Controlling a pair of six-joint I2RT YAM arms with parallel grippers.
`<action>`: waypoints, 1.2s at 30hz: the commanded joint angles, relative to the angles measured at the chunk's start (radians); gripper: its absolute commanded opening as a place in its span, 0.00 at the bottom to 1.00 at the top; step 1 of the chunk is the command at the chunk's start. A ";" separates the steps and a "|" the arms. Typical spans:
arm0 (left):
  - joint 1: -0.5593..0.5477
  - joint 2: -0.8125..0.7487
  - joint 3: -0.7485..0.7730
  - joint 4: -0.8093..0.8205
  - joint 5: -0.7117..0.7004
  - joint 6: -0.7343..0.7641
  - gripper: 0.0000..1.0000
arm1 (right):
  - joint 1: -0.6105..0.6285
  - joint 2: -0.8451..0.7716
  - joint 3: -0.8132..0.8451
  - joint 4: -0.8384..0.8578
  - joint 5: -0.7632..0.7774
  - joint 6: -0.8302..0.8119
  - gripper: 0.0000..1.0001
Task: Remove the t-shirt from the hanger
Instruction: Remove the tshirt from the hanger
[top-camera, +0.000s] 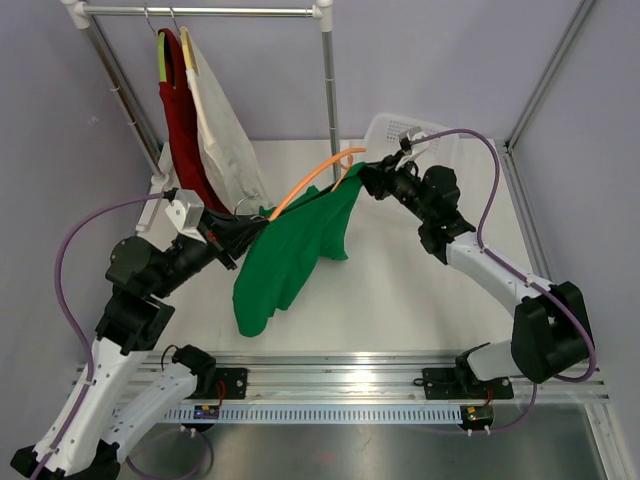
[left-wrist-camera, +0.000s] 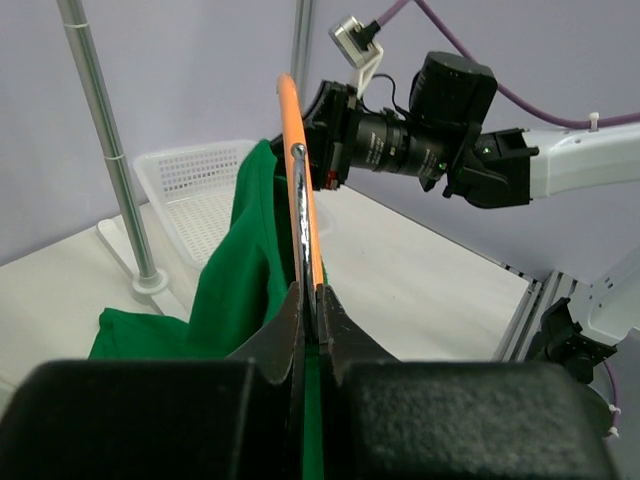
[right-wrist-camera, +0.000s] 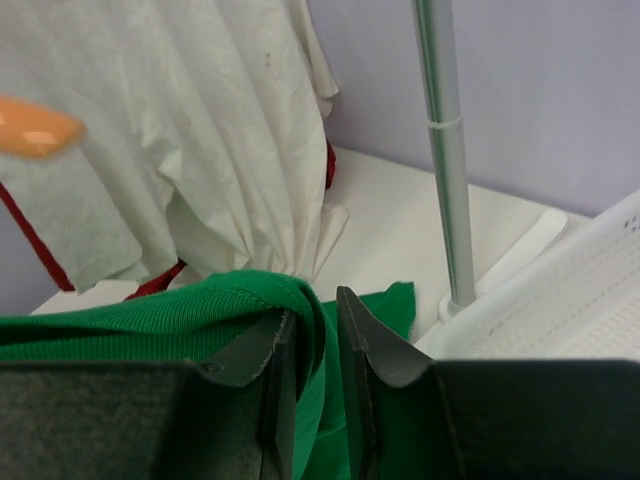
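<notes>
White basket (top-camera: 402, 128) and rack post (top-camera: 329, 85) stand near green t-shirt (top-camera: 290, 255).

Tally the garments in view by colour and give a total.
Green t-shirt: 1
Red garment: 1
White garment: 1
Total: 3
</notes>
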 joint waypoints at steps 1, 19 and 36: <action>-0.006 -0.026 0.021 0.206 -0.005 -0.038 0.00 | -0.061 -0.021 -0.071 0.107 -0.016 0.026 0.27; -0.006 0.086 0.001 0.293 -0.107 -0.033 0.00 | 0.184 -0.058 -0.358 0.497 -0.182 -0.104 0.31; -0.006 0.188 -0.051 0.552 -0.276 -0.053 0.00 | 0.362 0.005 -0.295 0.278 -0.585 -0.430 0.29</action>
